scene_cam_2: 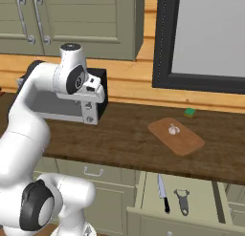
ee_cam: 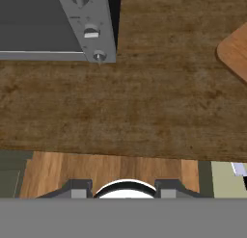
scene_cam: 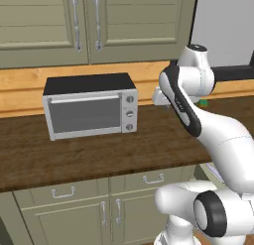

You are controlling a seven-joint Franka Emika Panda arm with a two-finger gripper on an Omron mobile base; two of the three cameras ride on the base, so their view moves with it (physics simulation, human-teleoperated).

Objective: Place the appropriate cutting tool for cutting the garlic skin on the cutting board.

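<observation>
- the gripper (ee_cam: 123, 192) hangs above the dark wooden counter (scene_cam_2: 124, 139), pointing down at its front edge; in the hand view its two dark fingertips (ee_cam: 77, 190) stand apart at the bottom with nothing between them, so the hand is empty, though how wide it stands i cannot tell.
- the knife (scene_cam_2: 162, 192), slim with a silver blade and black handle, lies in the open drawer (scene_cam_2: 143, 197) below the counter, blade pointing away from the drawer front, handle toward the front.
- just beside the knife, to its right in the right base view, lies a peeler (scene_cam_2: 182, 201) with a dark handle; the two are apart.
- the cutting board (scene_cam_2: 176, 136) lies flat on the counter, above the drawer and to the right of the arm, turned at an angle to the counter edge; one rounded corner of it (ee_cam: 235, 51) shows at the right edge of the hand view.
- the garlic (scene_cam_2: 173, 129) sits on the board, a pale bulb near its middle.
- a small green object (scene_cam_2: 190, 112) rests on the counter behind the board, near the wall.
- the toaster oven (scene_cam: 90, 106) stands on the counter to the left, well apart from the board; its knobs (ee_cam: 91, 32) show at the top of the hand view.
- the knife and the board are well apart, on different levels.
</observation>
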